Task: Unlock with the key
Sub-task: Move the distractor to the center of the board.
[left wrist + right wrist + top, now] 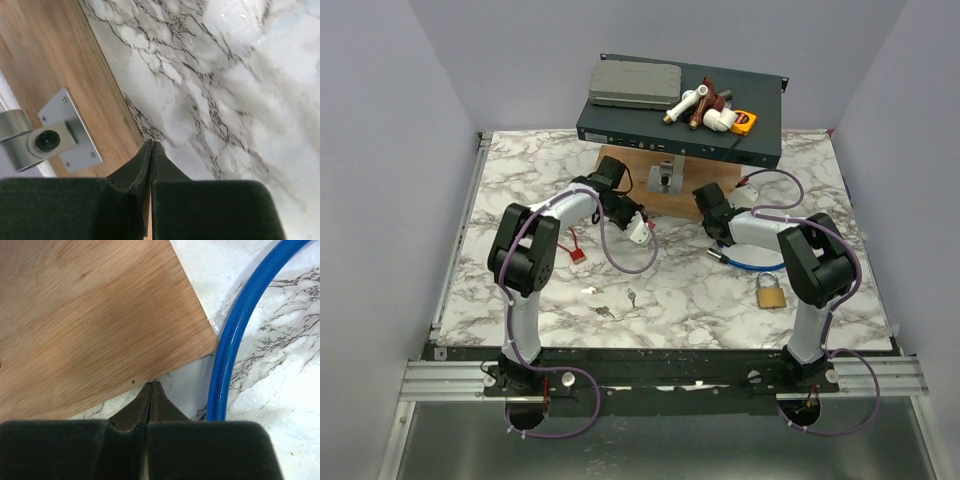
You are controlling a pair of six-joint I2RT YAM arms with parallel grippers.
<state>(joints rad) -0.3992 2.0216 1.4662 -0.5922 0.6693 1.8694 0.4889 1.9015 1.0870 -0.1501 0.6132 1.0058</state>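
A brass padlock (771,293) lies on the marble table at the right, in front of my right arm. A small silver key (631,297) rests near the table's middle, with another key (603,311) just left of it. My left gripper (646,236) hovers at the front edge of the wooden board (672,197), well behind the keys. In the left wrist view the left gripper (151,145) is shut with nothing between its fingers. My right gripper (717,238) sits by the board's right corner. The right wrist view shows the right gripper (153,385) shut and empty. Neither wrist view shows the padlock or a key.
A metal bracket with a cylinder (50,142) is bolted to the board (55,60). A blue cable (235,335) curves beside the right gripper. A red tag (577,250) lies at the left. A dark rack unit (680,130) carrying pipe fittings stands at the back.
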